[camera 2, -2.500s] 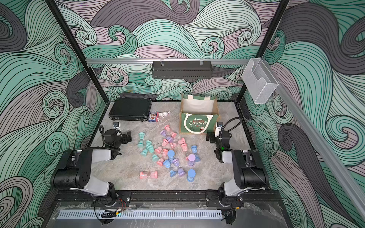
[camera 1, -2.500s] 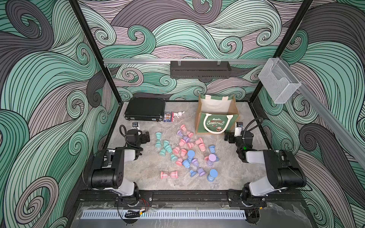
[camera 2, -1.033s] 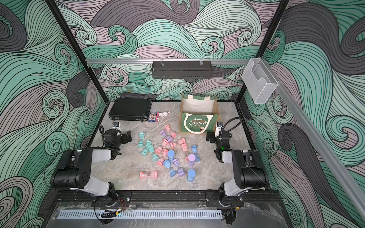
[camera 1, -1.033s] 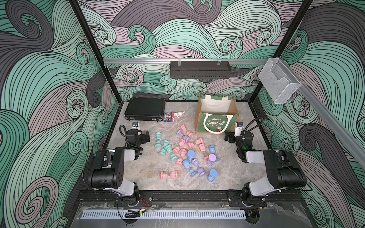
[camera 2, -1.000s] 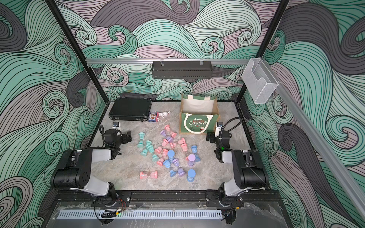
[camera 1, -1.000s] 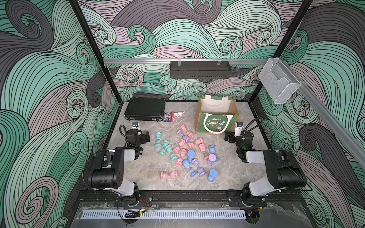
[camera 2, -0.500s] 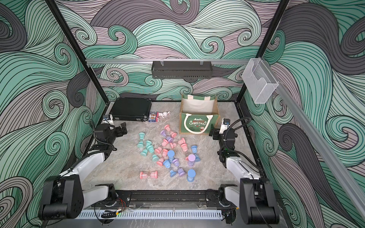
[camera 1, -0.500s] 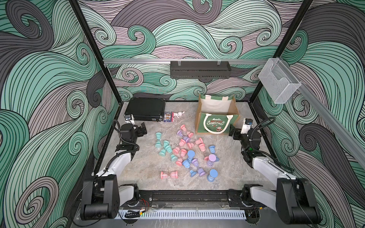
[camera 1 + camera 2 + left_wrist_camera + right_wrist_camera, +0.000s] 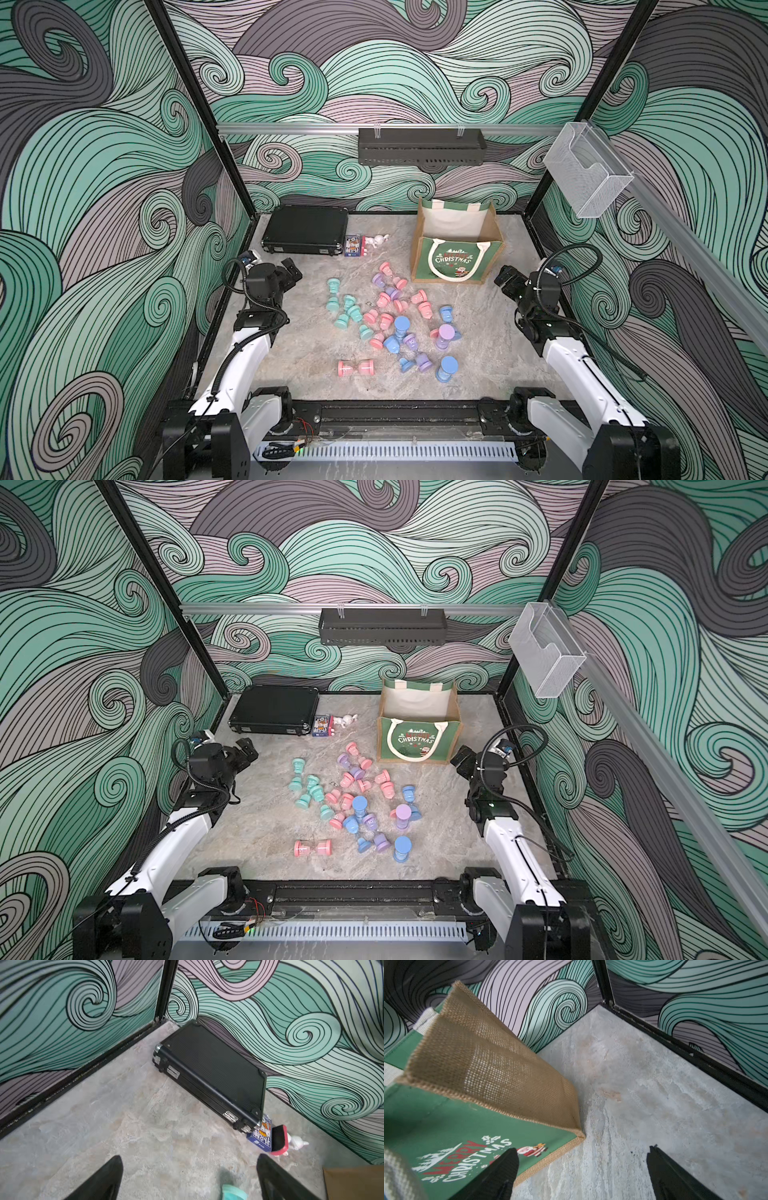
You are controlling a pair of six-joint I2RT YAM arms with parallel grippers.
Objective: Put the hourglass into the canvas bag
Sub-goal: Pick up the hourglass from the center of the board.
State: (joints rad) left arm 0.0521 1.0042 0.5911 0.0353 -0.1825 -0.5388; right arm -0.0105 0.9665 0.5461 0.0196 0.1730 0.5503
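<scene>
The right gripper point(image 9: 506, 279), wide open and empty like the left gripper point(image 9: 291, 270), is beside the canvas bag point(image 9: 451, 259); hourglasses point(image 9: 385, 320) lie scattered between them.

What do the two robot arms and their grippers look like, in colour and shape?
The left arm and the right arm have smooth white shells with black joints and bases. A black ribbed cable loops at each wrist. The left gripper and right gripper are black, each with two tapered fingers.
</scene>
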